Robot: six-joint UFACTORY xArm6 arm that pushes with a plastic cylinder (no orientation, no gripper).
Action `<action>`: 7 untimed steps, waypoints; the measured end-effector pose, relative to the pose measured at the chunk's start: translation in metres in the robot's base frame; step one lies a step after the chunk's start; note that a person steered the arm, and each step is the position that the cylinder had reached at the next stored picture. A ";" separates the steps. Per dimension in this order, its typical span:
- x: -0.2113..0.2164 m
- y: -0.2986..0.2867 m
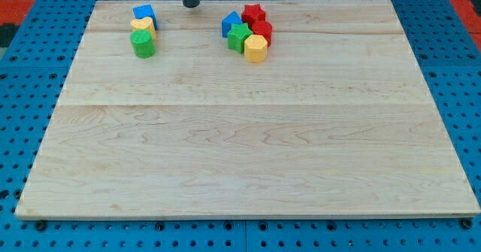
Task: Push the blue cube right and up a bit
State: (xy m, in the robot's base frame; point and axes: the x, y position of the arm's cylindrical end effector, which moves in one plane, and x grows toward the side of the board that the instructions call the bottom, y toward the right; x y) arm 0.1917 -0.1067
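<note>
My tip [191, 5] is a bare dark rod end with nothing clamped on it and nothing to open or close; it stands near the board's [248, 147] top edge, touching no block. The blue cube [144, 14] sits at the view's upper left, to the left of my tip and a little lower, with a clear gap of wood between them. Just below the cube, touching it, is a yellow block [142, 25], rounded in outline, though its exact shape is hard to make out. Below that, touching in turn, stands a green cylinder [143, 44], so the three form a short column running down the view. To the right of my tip lies a second cluster, packed tight. A blue block [231, 22] with a peaked top is at its left, and a red star [254, 13] is at its top. A second red block [262, 30], shape unclear, sits below the star. A green block [239, 37] with notched sides is just below the blue one, and a yellow block [255, 49] with flat faces, perhaps a hexagon, is lowest. My tip lies between the two groups, somewhat nearer the right cluster's blue block than the cube. Around the board shows a blue pegboard surface [30, 71]
</note>
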 end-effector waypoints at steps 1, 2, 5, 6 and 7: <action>0.000 -0.056; 0.000 -0.114; 0.035 -0.133; 0.050 -0.112; 0.058 -0.085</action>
State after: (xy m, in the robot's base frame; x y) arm 0.2500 -0.1916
